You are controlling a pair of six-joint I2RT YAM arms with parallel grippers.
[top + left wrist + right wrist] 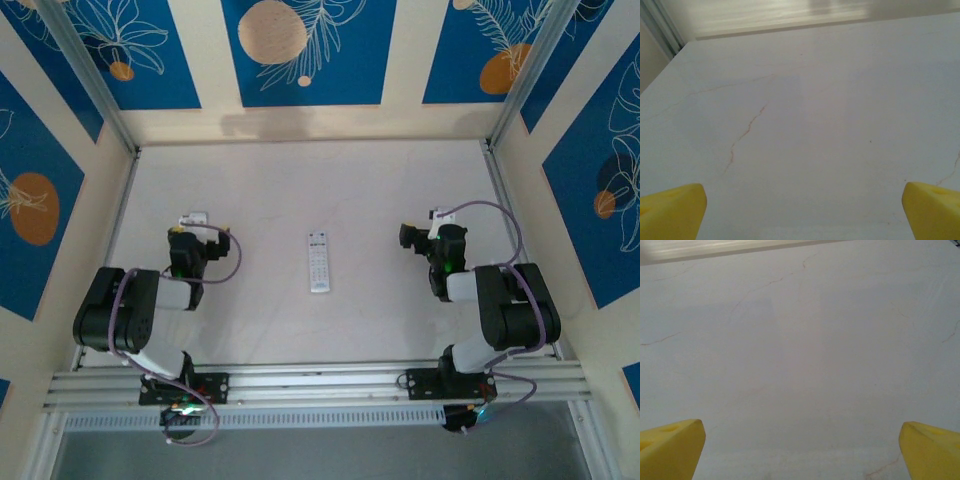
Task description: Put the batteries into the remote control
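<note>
The remote control [318, 262] is a slim white bar with grey buttons. It lies face up, lengthwise, in the middle of the table between the two arms. The batteries are out of view. My left gripper [192, 222] hovers to the left of the remote, well apart from it. In the left wrist view the left gripper [802, 210] is open, its yellow fingertips [670, 210] wide apart over bare table. My right gripper [440, 218] sits to the right of the remote. In the right wrist view the right gripper [802, 447] is also open, with nothing between its yellow fingertips [930, 450].
The white, faintly veined table [300, 180] is closed in by cream and blue patterned walls at the back and sides. An aluminium rail [320, 380] carrying both arm bases runs along the near edge.
</note>
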